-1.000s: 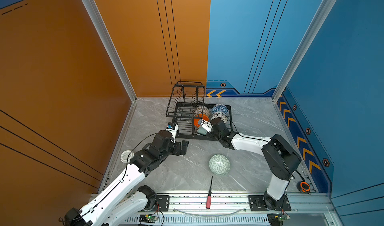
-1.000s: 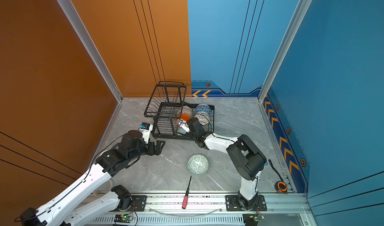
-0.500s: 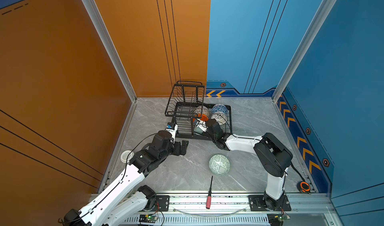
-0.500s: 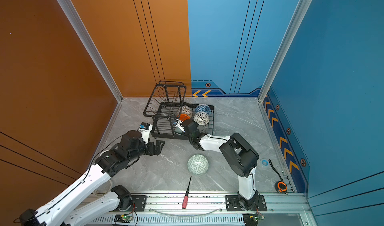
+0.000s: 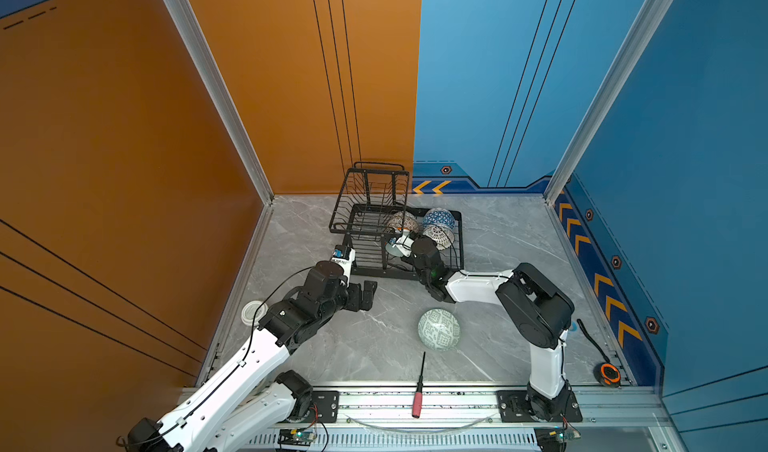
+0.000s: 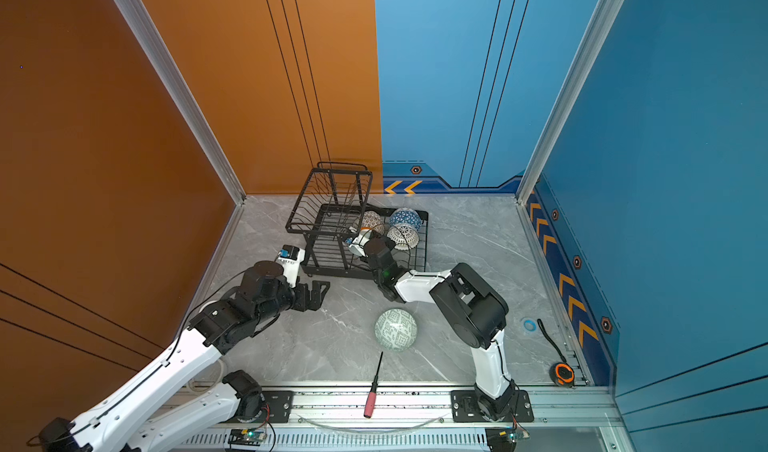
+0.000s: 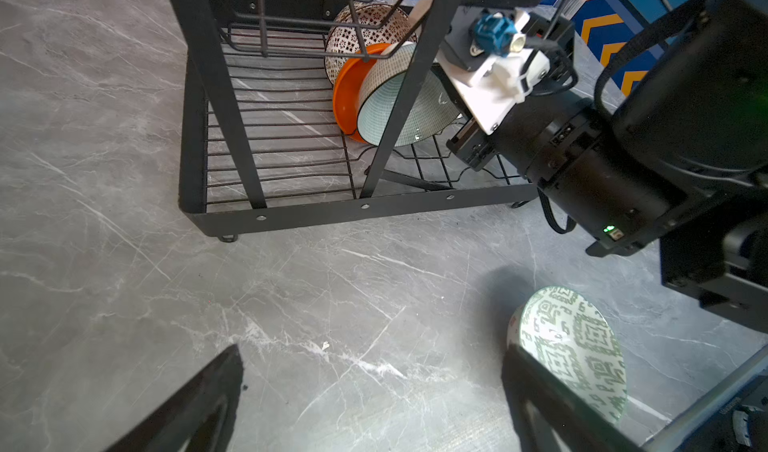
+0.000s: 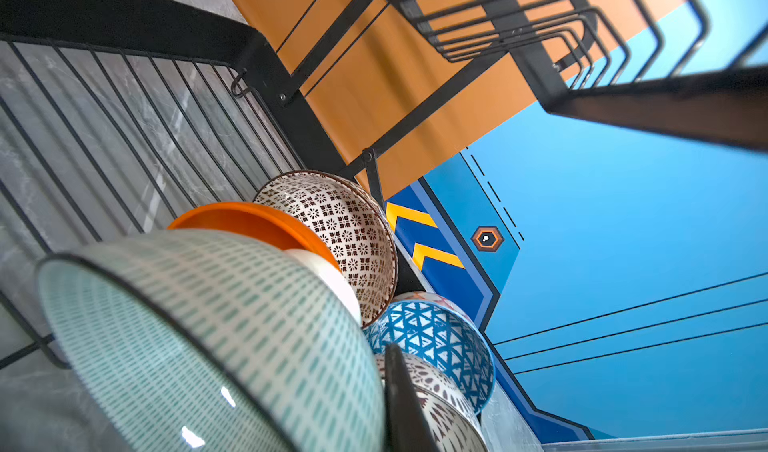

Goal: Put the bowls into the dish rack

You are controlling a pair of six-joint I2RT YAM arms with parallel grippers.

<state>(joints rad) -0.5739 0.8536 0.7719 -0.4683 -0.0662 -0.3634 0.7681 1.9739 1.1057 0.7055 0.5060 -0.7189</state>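
Over the last second your right arm has pushed deeper into the dish rack [image 7: 316,221]. It has carried the mint green bowl [image 7: 374,117] in from the tray's front edge and up against the orange bowl [image 7: 345,92]. The mint bowl now stands tilted on its edge in the lower tray, showing a thin dark rim and a pale dashed outside. It is nested against the orange one, which leans on the cream dotted bowl [image 8: 340,229]. Your right gripper [image 7: 457,134] is pinched on the mint bowl's rim. Just beside these, the blue-white triangle bowl [image 5: 438,219] and the white lattice bowl [image 5: 438,236] sit in the same tray. The grey-green geometric bowl [image 5: 438,329] lies unmoved on the marble table [image 5: 332,346], well apart from the rack. Your left gripper [image 5: 362,294] hangs spread wide near the rack's front corner, as before.
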